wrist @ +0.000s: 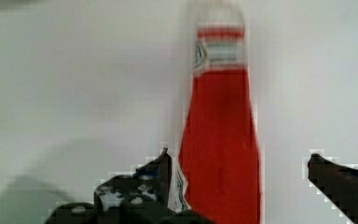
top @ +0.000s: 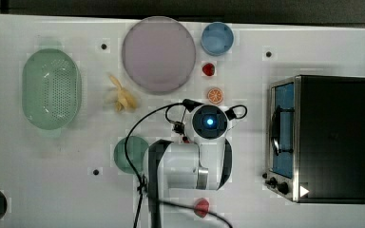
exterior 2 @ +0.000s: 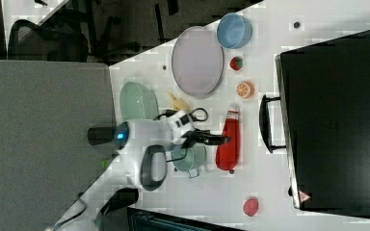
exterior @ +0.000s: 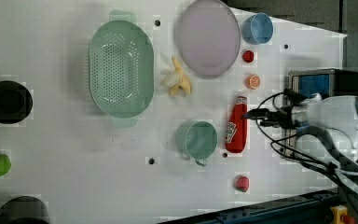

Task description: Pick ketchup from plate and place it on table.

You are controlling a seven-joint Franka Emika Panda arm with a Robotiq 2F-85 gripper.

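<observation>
The ketchup (exterior: 237,126), a slim red bottle with a whitish label, lies flat on the white table (exterior: 74,158), between the green cup and the oven. It also shows in the right view (exterior 2: 229,144) and close up in the wrist view (wrist: 221,140). My gripper (wrist: 240,161) is open and straddles the bottle's lower body. One fingertip (wrist: 164,163) is close against its side, and the other stands well apart from it. The gripper (exterior: 254,113) comes in from the left view's right. The lilac-grey plate (top: 158,53) at the back holds nothing.
A green perforated basket (top: 51,89), a peeled banana (top: 121,97) and a green cup (exterior: 199,139) lie on the plate's side of the table. A blue bowl (top: 217,38), a small red fruit (top: 208,69) and an orange slice (top: 215,95) are nearby. The toaster oven (top: 325,137) stands at the top view's right.
</observation>
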